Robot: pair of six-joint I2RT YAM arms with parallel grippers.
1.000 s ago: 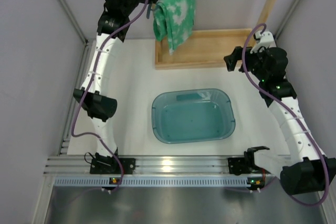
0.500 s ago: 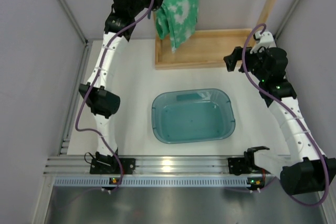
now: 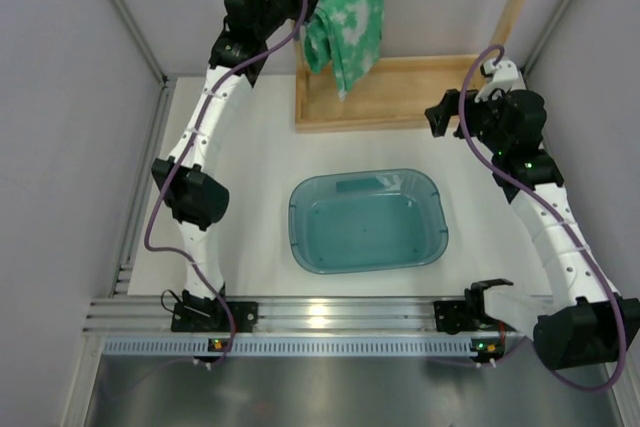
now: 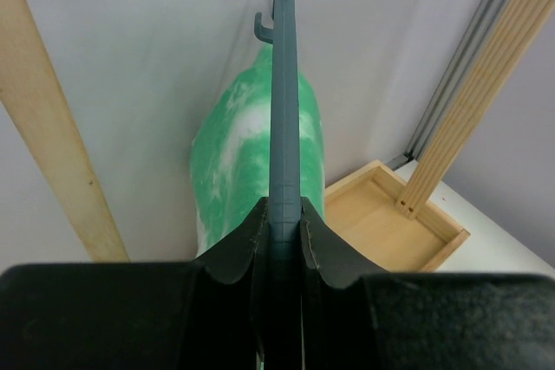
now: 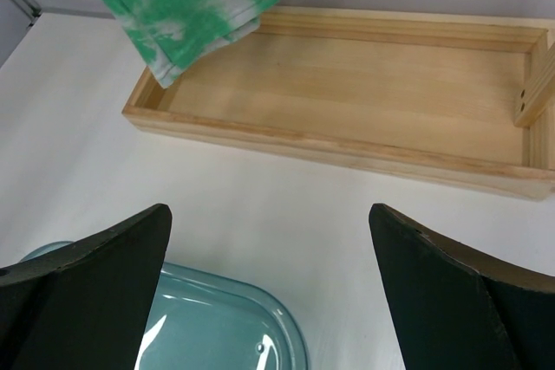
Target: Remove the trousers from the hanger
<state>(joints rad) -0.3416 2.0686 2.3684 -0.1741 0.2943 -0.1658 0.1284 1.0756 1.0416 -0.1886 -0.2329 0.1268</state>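
Left hand (image 4: 284,218) pinches the grey-blue hanger (image 4: 283,84), its rod pointing straight away from it; green tie-dye trousers (image 4: 238,145) drape just beyond. The overhead view hides that grip. Right hand (image 5: 269,223) spread wide.

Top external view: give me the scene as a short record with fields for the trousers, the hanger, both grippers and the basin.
trousers: draped on the hanger, hanging above the left end of the wooden tray
hanger: raised at the back, its rod pinched by the left gripper
left gripper: shut on the hanger
right gripper: open, holding nothing, near the tray's right end
basin: empty, in front of the tray, apart from both arms
task state: trousers not yet off the hanger
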